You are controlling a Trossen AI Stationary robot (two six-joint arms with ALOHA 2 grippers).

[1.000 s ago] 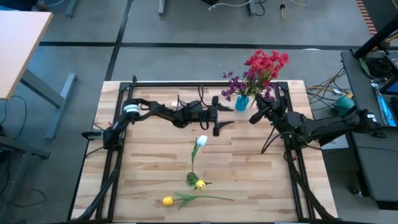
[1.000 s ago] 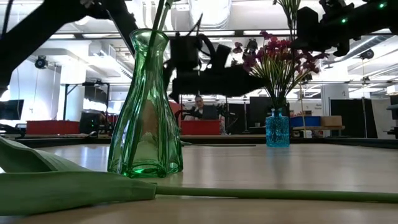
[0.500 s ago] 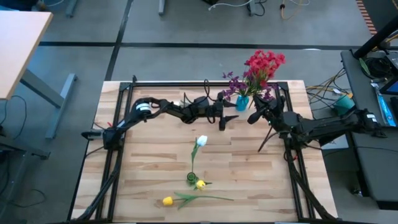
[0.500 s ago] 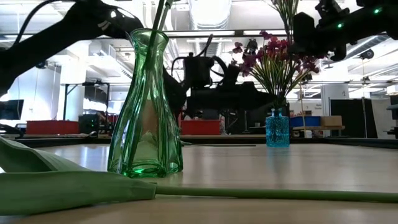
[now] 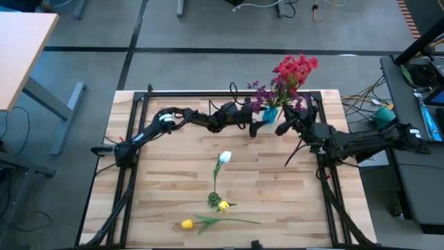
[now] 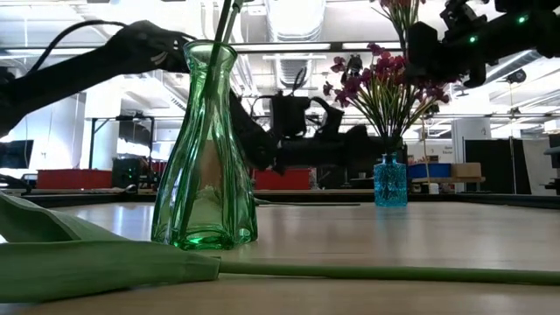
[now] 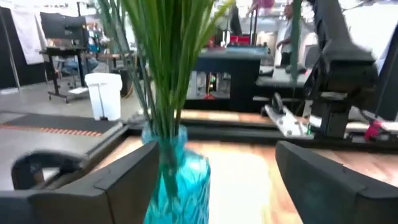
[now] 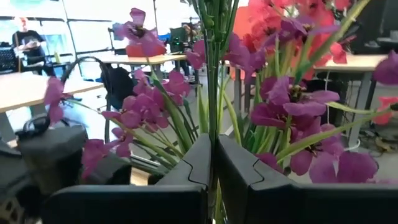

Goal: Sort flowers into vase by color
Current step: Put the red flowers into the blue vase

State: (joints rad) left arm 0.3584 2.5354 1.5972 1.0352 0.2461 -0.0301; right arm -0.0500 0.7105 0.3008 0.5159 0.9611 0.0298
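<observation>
The right gripper (image 8: 213,163) hung beside the blue vase (image 5: 269,114) at the far edge of the worktop (image 5: 277,194), its jaws clamped on a green stem (image 8: 213,74) among the purple flowers (image 5: 260,95) and red flowers (image 5: 296,69) standing in that vase. The left gripper (image 7: 214,171) faced the blue vase from close by, jaws apart. The green vase (image 6: 206,149) held a yellow tulip; the white tulip (image 5: 224,157) and another yellow tulip (image 5: 205,215) lay near it.

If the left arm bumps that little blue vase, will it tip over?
Probably. The blue vase is small, while its red and purple flowers spread tall and wide, so it looks top-heavy. The left end effector, open, flanks it; a sideways knock could topple it.
</observation>
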